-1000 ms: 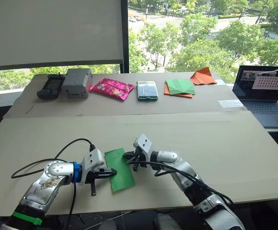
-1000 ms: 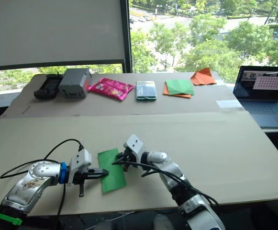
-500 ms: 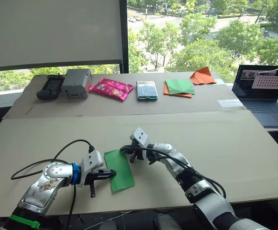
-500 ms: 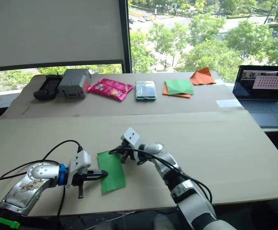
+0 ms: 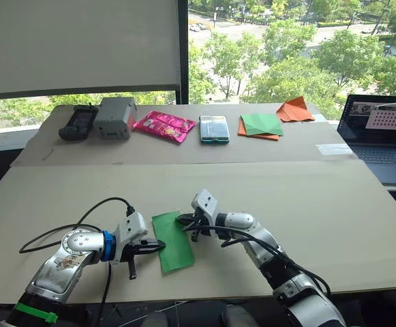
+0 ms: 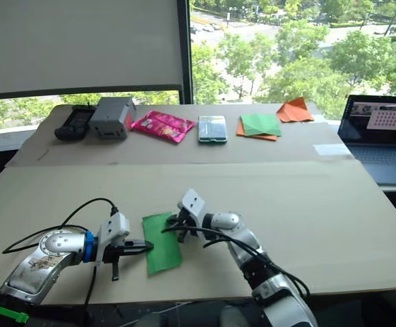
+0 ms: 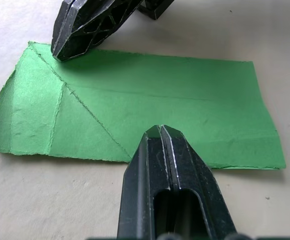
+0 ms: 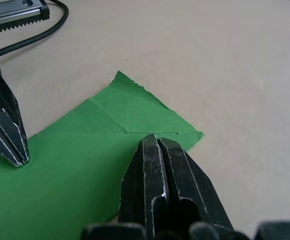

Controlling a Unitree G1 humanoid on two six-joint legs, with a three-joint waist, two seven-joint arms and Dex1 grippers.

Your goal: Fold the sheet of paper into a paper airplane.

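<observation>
Both closed grippers' tips on creased sheet of paper (image 5: pixel 173 240); no legible writing

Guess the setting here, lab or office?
Probably an upper-floor office or lab set up for robot trials. A laptop sits open beside the board-covered table, a large window looks down on treetops and a road, and props such as a pink packet are lined along the far edge.
</observation>
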